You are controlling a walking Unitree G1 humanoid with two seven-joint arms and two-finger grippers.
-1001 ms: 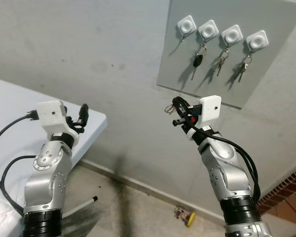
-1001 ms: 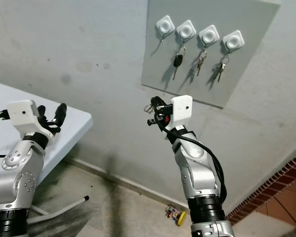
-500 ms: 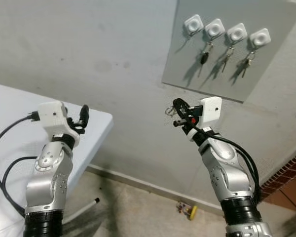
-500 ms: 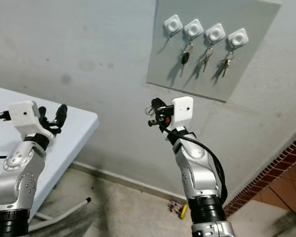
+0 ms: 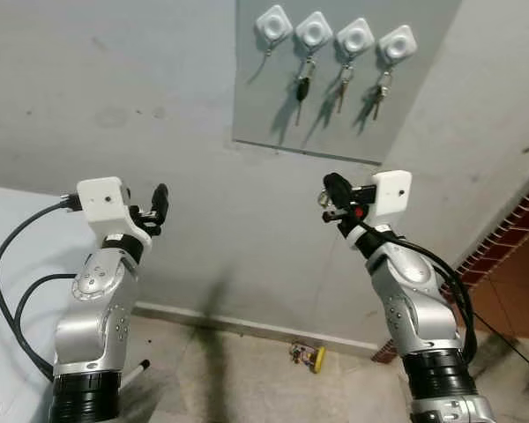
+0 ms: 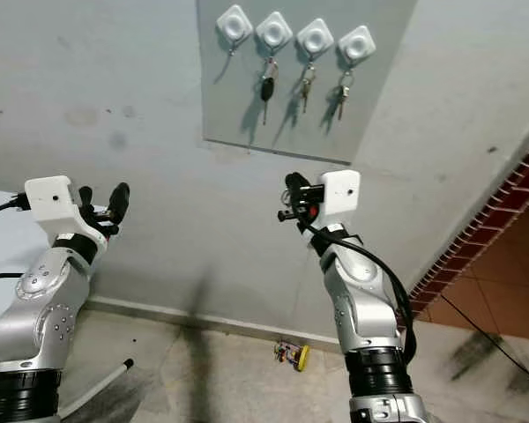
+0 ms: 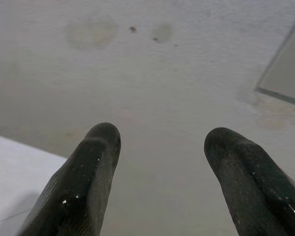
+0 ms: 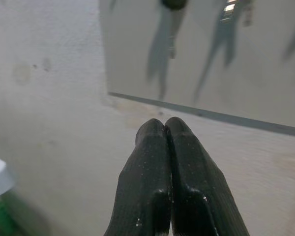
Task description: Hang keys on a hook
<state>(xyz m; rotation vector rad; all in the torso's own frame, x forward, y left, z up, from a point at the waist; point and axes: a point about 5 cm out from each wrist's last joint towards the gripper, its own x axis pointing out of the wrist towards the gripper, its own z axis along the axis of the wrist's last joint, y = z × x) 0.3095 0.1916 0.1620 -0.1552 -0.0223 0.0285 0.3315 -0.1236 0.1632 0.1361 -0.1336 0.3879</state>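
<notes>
While the robot faces the wall, the right end effector (image 5: 332, 196) is raised in front of the plaster below the grey panel (image 5: 335, 106), with its two black fingers (image 8: 168, 162) pressed together. A small metal ring and key set (image 5: 324, 202) shows at the finger roots in the head views, so the end effector is judged to be clamped on the keys; the wrist view does not show the keys themselves.

The panel carries four white hooks in a row. The leftmost hook (image 5: 272, 24) is bare. The three hooks at its 3 o'clock side each hold a key set already: a black-headed car key (image 5: 302, 87) and two silver bunches (image 5: 343, 81).

The free hook lies toward 11 o'clock from the right end effector, higher on the wall and well apart from it. The held keys hang with their long axis roughly vertical. The right arm is the nearer arm to the panel.

The left end effector (image 5: 156, 204) is held up at the left, fingers spread and empty, above the edge of the white tabletop (image 5: 0, 264). It takes no part in the hanging step
</notes>
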